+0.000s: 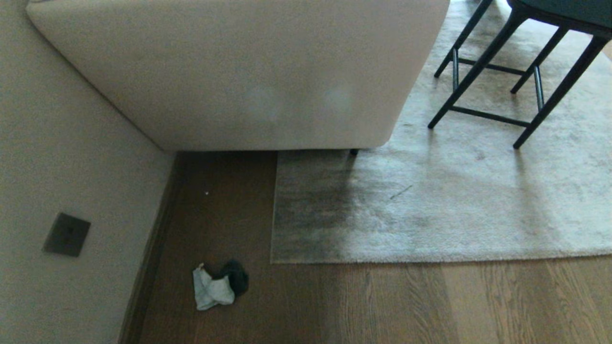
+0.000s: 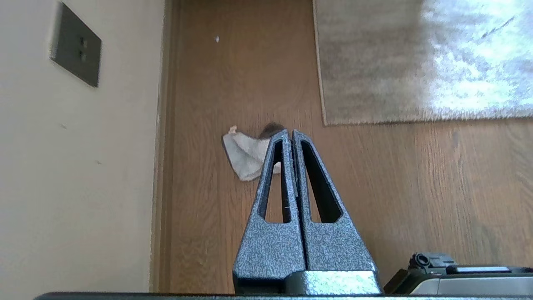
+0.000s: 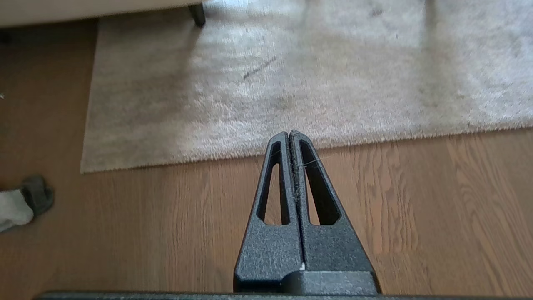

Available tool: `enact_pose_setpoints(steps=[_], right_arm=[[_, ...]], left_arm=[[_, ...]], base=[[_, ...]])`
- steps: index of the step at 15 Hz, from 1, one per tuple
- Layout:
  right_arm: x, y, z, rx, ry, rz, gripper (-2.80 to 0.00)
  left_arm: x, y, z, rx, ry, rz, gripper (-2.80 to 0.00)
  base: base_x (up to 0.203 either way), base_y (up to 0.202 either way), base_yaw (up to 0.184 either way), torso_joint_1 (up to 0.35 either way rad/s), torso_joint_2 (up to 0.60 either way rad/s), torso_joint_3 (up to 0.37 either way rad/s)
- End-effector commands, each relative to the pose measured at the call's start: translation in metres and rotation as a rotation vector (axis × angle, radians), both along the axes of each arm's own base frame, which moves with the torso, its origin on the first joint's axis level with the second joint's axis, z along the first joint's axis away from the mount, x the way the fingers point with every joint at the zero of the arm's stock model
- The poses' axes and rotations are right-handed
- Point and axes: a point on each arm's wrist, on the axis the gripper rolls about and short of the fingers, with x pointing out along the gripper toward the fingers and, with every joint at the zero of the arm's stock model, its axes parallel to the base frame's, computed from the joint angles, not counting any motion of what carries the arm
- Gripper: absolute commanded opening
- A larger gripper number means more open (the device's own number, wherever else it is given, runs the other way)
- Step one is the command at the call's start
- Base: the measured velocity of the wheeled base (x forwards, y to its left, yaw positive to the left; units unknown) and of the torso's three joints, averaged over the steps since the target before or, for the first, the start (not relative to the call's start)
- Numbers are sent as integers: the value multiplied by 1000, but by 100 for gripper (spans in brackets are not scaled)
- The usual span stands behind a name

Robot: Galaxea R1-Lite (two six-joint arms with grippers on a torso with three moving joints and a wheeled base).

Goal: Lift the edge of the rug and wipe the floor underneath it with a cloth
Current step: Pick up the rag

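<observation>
The grey-beige rug [image 1: 454, 200] lies flat, its near edge [image 1: 430, 260] and left edge [image 1: 273, 205] resting on the brown plank floor [image 1: 382, 306]. A crumpled white and dark cloth [image 1: 219, 285] sits on the floor left of the rug corner, near the wall. In the left wrist view my left gripper [image 2: 290, 132] is shut and empty, held above the floor with the cloth [image 2: 245, 156] beyond its tips. My right gripper [image 3: 289, 134] is shut and empty too, hanging over the floor just short of the rug edge [image 3: 374, 139]. Neither arm shows in the head view.
A beige sofa [image 1: 239, 71] stands over the rug's far left part, against the wall [image 1: 57, 167] with its dark socket plate [image 1: 67, 234]. A black-legged stool [image 1: 516, 71] stands on the rug at the far right. A white speck [image 1: 206, 193] lies on the floor.
</observation>
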Motion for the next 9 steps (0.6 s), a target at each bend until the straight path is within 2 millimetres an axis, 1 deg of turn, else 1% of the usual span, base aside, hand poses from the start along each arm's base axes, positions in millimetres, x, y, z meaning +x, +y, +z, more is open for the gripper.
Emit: enact_pose_setpoints(steps=[1,9], right_arm=[[0,0,0,0,1,0,-280],[0,0,0,0,1,0,-280]], left_arm=[[0,0,0,-1,1,0,-280],[0,0,0,1,1,-1,-280]], base=[[0,0,0,7,-2,-188],[0,0,0,3,3,-200]])
